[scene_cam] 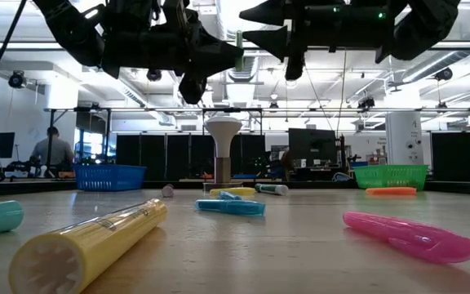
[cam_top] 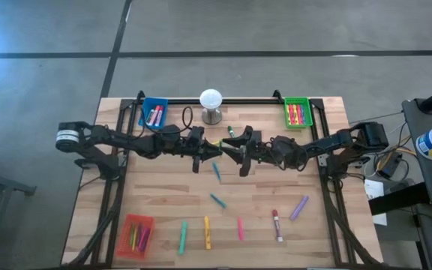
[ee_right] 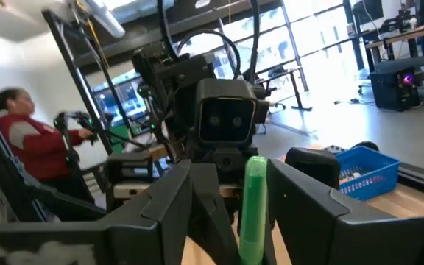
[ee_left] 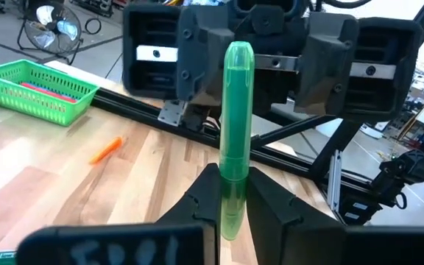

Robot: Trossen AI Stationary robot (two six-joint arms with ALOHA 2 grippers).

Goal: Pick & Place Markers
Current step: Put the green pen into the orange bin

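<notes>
Over the middle of the table my two grippers meet tip to tip. My left gripper (cam_top: 210,147) is shut on a green marker (ee_left: 235,118), which stands upright. The right gripper (ee_right: 241,202) is open; its fingers stand on either side of the marker's free end (ee_right: 255,199). Several other markers lie flat on the wood: teal (cam_top: 216,171), yellow (cam_top: 207,232), pink (cam_top: 240,229) and purple (cam_top: 298,208). My left gripper pinches the green marker's lower part (ee_left: 231,193) between its two fingers (ee_left: 197,202). The fingers come level from the table's left and lie across the marker. The marker is lifted well clear of the table and points up.
A blue tray (cam_top: 154,112) and a green tray (cam_top: 298,112) with markers stand at the far edge, with a white ball on a stand (cam_top: 211,105) between them. A red tray (cam_top: 136,232) sits at the near left. A person (ee_right: 32,147) is in the room beyond.
</notes>
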